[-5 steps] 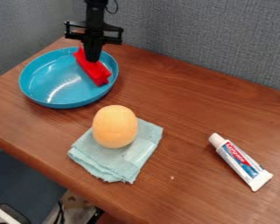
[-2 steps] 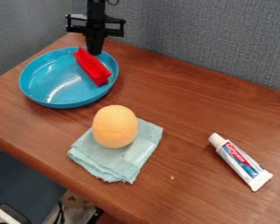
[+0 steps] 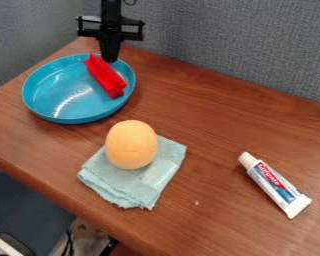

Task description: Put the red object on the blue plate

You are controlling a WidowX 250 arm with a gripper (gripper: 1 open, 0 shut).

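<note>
Raised clear since a second ago: gripper [image 3: 109, 57], fingers closed on nothing. Red block [image 3: 107, 76] just below it, tilted on far rim of blue plate [image 3: 53, 95]. Risk: smooth plastic block slipping off raised rim onto wooden table [image 3: 230, 120]. Block rectangular; plate round, shallow.

One legible brand found: Colgate. The tube [image 3: 275, 184], lying on the desk [image 3: 236, 115] well apart from the end effector [image 3: 109, 55] toward the lower right of the view, carries red and blue print on its white body, and the brand name reads Colgate.
</note>
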